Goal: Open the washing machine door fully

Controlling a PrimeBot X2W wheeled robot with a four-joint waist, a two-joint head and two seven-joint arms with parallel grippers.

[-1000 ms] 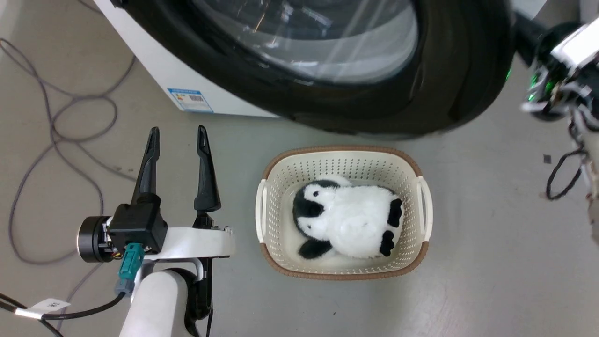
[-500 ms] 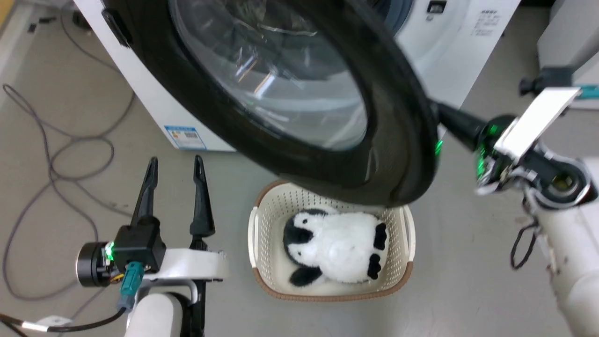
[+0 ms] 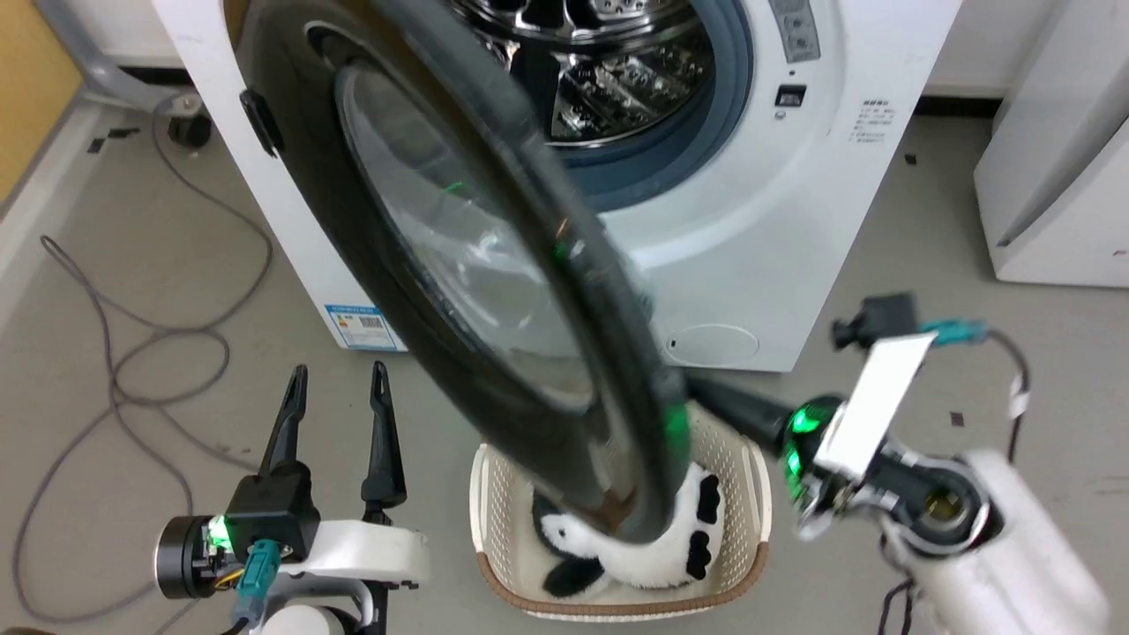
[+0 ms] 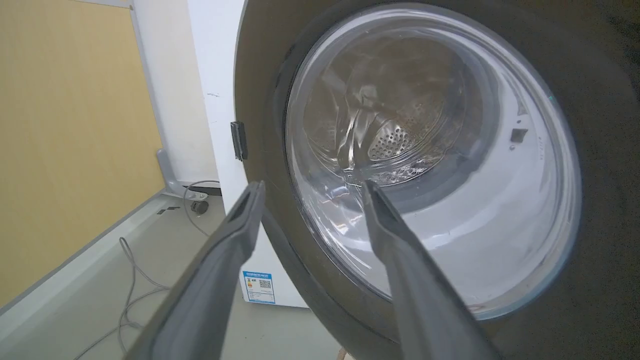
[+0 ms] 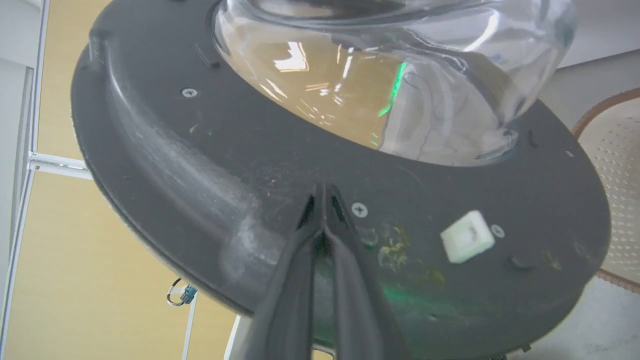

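Compared with half a second ago, find washing machine door swung further off the front of the washing machine. Now stands nearly edge-on in the head view, attached side at the machine's left edge, free edge out over the floor. Allow for the head camera having tilted up too; credit only part of the shift to the door. Can see past the door's rim to the steel drum and grey gasket. Judge door well past halfway, not yet folded back fully.

Note laundry basket on the floor under the door's lower edge, with plush penguin inside, partly hidden by the door.

Read right gripper as pressed together with nothing between the fingers, tips against the door's matte inner face beside a screw: pushing, not gripping.

Read left gripper as spread wide and idle, near the outer glass but apart from it.

Expect more outward push needed; watch for tips sliding along the face.
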